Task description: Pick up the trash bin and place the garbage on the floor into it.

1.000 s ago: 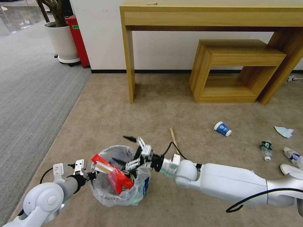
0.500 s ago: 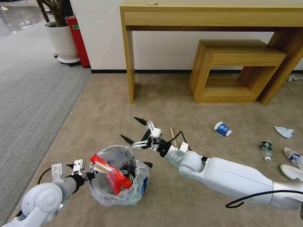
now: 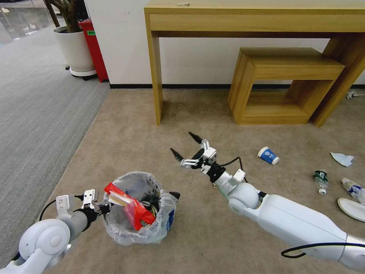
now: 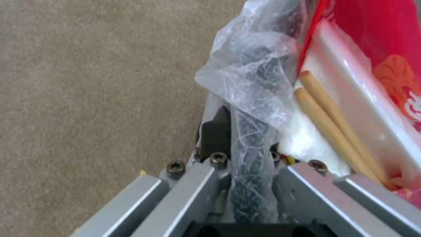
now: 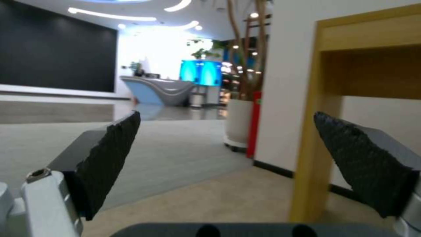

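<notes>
The trash bin (image 3: 138,228), black with a crinkly clear liner, sits low on the left of the floor (image 3: 125,140) in the head view. A red wrapper (image 3: 133,209) and other litter stick out of it. My left gripper (image 3: 102,207) is shut on its left rim. In the left wrist view the bagged rim (image 4: 250,154) runs between the fingers (image 4: 215,131), beside the red wrapper (image 4: 386,42) and two wooden sticks (image 4: 333,121). My right gripper (image 3: 181,142) hangs open and empty beyond the bin, fingers (image 5: 110,154) wide apart. Garbage lies to the right: a paper cup (image 3: 268,155), a bottle (image 3: 321,179), a mask (image 3: 342,159), a slipper (image 3: 352,209).
A tall wooden table (image 3: 251,21) and a low wooden shelf (image 3: 283,66) stand against the far wall. A white planter (image 3: 75,51) and a red bin (image 3: 93,49) stand at the far left by the grey striped carpet (image 3: 34,114). A crumpled wrapper (image 3: 353,187) lies at the right edge.
My right gripper has lifted out of the bin and swung forward and to the right, staying open. The bin and my left gripper have shifted slightly left.
</notes>
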Tool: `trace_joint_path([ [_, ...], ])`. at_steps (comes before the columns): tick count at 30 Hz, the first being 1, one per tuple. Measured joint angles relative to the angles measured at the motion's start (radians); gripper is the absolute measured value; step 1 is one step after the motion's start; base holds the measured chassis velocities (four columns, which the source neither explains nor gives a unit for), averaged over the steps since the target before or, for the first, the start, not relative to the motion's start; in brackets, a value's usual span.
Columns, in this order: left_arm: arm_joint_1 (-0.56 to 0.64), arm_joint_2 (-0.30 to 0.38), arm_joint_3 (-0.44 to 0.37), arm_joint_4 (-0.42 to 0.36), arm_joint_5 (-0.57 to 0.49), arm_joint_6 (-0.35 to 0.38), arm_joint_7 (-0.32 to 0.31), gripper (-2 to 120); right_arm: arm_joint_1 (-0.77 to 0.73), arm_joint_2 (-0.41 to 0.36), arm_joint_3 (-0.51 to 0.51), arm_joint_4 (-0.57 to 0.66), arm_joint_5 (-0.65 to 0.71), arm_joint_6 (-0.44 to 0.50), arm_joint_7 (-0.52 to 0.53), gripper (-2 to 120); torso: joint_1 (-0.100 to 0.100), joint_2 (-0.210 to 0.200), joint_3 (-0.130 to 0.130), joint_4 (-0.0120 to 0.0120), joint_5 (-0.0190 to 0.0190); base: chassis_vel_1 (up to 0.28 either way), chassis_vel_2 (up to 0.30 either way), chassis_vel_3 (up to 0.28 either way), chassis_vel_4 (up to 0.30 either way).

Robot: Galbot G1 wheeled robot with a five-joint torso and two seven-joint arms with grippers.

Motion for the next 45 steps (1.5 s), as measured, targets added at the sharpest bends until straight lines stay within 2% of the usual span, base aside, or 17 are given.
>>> trace_joint_path([
  [16,0.002,-0.006,-0.044,0.008,0.009,-0.005,0.013,0,-0.18,-0.039,0.237,-0.09,-0.076,0.025,0.035,100,0.0,0.0,0.0,0.0,0.0,0.0,0.0,0.0,0.0],
  [20,0.003,-0.016,-0.053,0.009,0.005,-0.005,0.013,0,-0.315,-0.041,0.371,-0.132,-0.129,0.055,0.035,100,0.0,0.0,0.0,-0.0003,0.0001,0.0,0.0,0.0,0.0],
  [28,0.012,-0.024,-0.076,0.009,0.001,-0.005,0.015,0,-0.439,-0.039,0.515,-0.157,-0.147,0.076,0.013,100,0.0,0.0,0.0,-0.0001,-0.0001,0.0,0.0,0.0,0.0],
  [45,0.016,-0.035,-0.091,0.0,-0.006,-0.005,0.014,0,-0.576,-0.019,0.696,-0.203,-0.175,0.104,-0.029,100,0.0,0.0,0.0,-0.0001,0.0,0.0,0.0,0.0,0.0],
])
